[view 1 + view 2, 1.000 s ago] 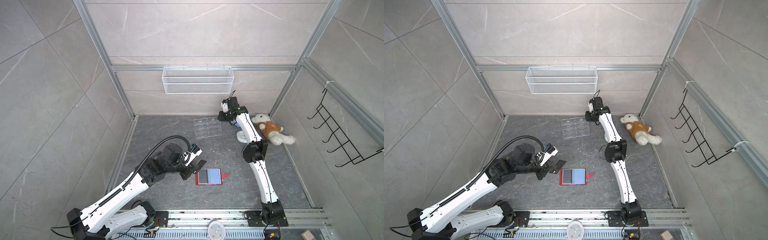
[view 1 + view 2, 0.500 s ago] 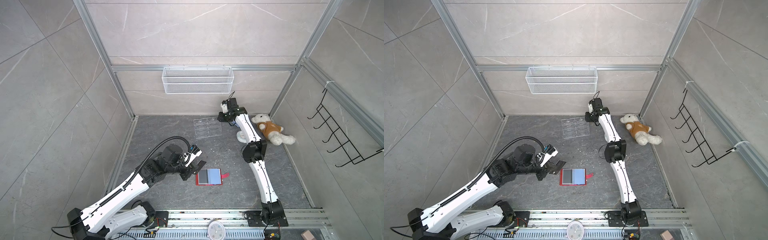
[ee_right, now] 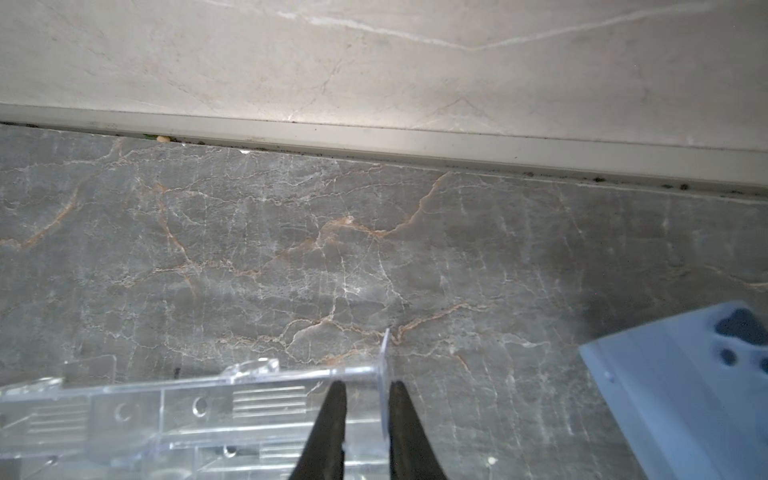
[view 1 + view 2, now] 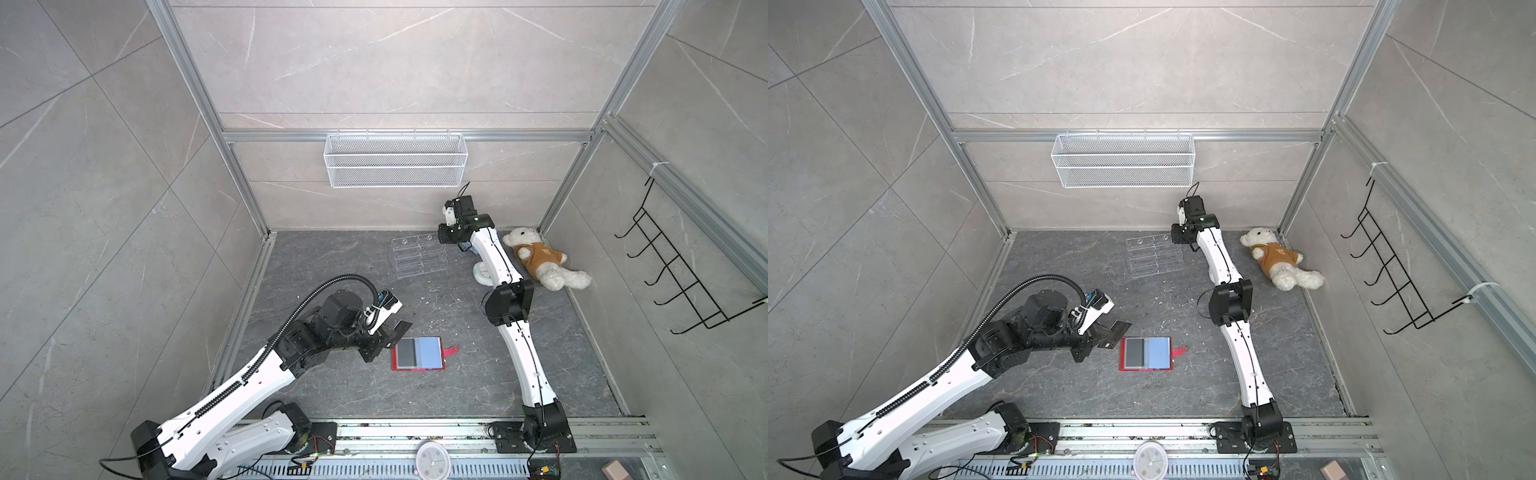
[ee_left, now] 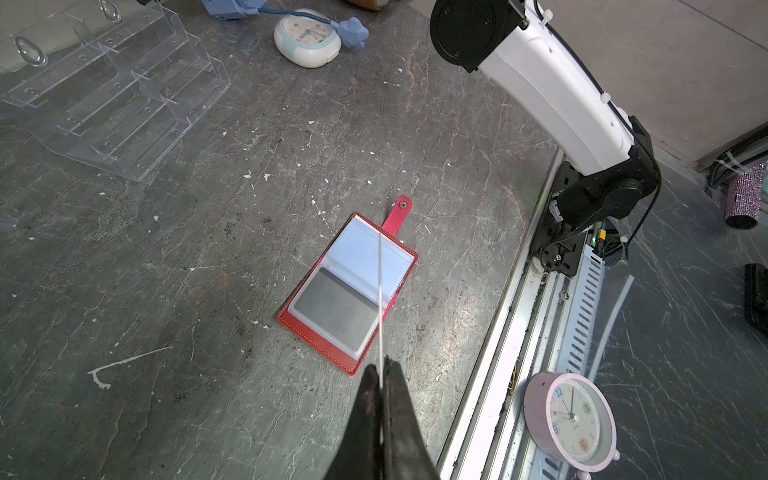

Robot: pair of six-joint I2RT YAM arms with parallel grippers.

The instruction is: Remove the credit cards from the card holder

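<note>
card holder (image 4: 417,353): red booklet, lying open and flat on the counter (image 4: 457,386); snap tab (image 4: 451,351) points toward the right arm's side.
sleeves: the left sleeve is clear with a dark grey card (image 4: 405,353) showing through it; the pale blue page (image 4: 429,351) lies beside it.
held card (image 4: 402,327): black, just off the card holder's back-left corner and apart from it. It shows edge-on as a thin pale line in the left wrist view (image 5: 380,299).
left end effector (image 5: 380,368): fingers pressed together on the held card, just beside the card holder's left edge.
right end effector (image 3: 368,386): well apart from the card holder, toward the back wall. Fingers narrowly apart, straddling the thin end wall of the acrylic stand, with a gap on one side.
acrylic stand (image 4: 417,257): clear and tiered, behind the card holder.
teddy bear (image 4: 536,257): white with a brown shirt, far from the card holder, back-right.
white-and-blue clock (image 5: 307,39): beyond the card holder, near the stand.
pink clock (image 5: 569,419): on the front rail, in front of the card holder.
wire basket (image 4: 395,166): on the back wall, above and behind the card holder.
</note>
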